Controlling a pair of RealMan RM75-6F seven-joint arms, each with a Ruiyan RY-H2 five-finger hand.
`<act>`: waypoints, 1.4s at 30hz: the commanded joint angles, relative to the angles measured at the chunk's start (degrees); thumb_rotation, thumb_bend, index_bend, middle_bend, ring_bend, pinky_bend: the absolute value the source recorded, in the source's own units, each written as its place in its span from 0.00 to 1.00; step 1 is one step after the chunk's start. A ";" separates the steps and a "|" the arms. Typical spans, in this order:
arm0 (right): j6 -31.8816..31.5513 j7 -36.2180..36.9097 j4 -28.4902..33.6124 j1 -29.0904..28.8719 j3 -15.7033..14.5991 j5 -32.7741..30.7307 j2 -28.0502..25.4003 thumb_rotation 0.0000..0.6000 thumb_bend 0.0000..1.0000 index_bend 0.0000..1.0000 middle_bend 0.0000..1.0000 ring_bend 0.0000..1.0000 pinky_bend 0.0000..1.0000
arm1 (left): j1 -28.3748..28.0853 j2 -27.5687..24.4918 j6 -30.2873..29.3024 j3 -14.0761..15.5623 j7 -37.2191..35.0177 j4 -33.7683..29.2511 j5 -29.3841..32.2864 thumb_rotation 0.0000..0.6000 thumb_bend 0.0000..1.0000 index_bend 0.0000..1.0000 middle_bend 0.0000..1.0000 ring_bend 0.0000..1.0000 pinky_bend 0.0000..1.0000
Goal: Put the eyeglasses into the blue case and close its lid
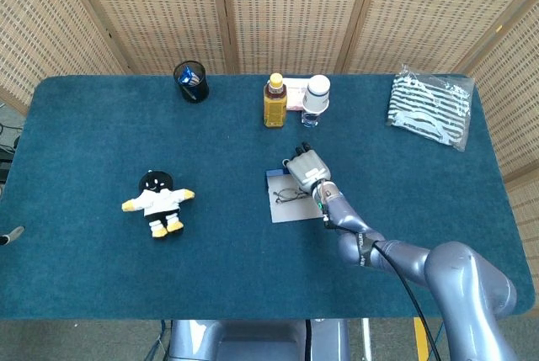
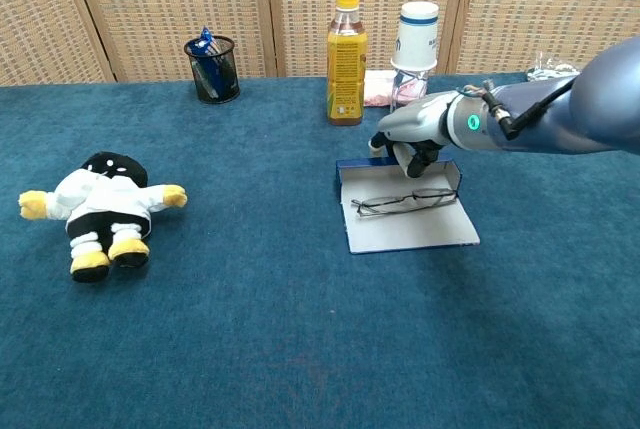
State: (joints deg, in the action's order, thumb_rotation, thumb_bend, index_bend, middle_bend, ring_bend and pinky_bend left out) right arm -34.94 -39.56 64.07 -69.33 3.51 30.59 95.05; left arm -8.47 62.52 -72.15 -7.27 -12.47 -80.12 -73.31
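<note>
The blue case (image 2: 410, 231) lies open near the table's middle, its pale inside facing up and its blue rim on the far side. In the head view the case (image 1: 285, 207) sits just right of centre. The folded eyeglasses (image 2: 403, 200) (image 1: 292, 193) lie across its pale inside. My right hand (image 2: 420, 127) (image 1: 306, 167) hangs over the far rim, fingers curled down and gripping it. A grey tip (image 1: 8, 236) at the left edge of the head view may be my left hand; its pose is hidden.
A yellow bottle (image 2: 346, 57) and a white-capped bottle (image 2: 416, 44) stand just behind the case. A black mesh cup (image 2: 211, 68) stands at the back left. A plush toy (image 2: 103, 211) lies at the left. A striped bag (image 1: 429, 111) lies at the back right.
</note>
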 commanded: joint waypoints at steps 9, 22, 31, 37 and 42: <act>-3.90 1.30 13.53 3.46 -4.11 6.32 -8.35 1.00 1.00 0.25 0.33 0.13 0.03 | 0.05 0.16 -0.75 0.35 1.26 -0.98 -0.63 1.00 0.00 0.00 0.00 0.00 0.00; -4.76 3.95 20.24 5.63 -6.12 13.46 -12.63 1.00 1.00 0.25 0.33 0.16 0.03 | 0.25 0.15 -1.46 0.62 1.40 -1.39 -1.22 1.00 0.00 0.00 0.00 0.00 0.00; -5.56 4.09 24.47 6.73 -7.98 17.00 -14.85 1.00 1.00 0.25 0.27 0.15 0.03 | 0.24 0.22 -1.73 0.89 1.73 -1.64 -1.73 1.00 0.00 0.00 0.00 0.00 0.00; -9.80 8.87 25.46 10.00 -6.88 24.91 -15.27 1.00 0.15 0.01 0.00 0.00 0.03 | 0.29 0.25 -1.97 1.03 1.80 -1.71 -2.02 1.00 0.00 0.00 0.00 0.00 0.00; -15.60 16.12 27.89 14.11 -5.62 34.00 -17.60 1.00 0.00 0.00 0.00 0.00 0.03 | 0.19 0.20 -1.80 1.14 1.66 -1.69 -2.18 1.00 0.00 0.00 0.00 0.00 0.00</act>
State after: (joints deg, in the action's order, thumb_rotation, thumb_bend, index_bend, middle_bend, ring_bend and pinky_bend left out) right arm -46.74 -27.38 90.37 -57.94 -3.02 59.95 78.91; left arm -8.27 62.74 -73.95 -6.14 -10.79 -81.81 -75.47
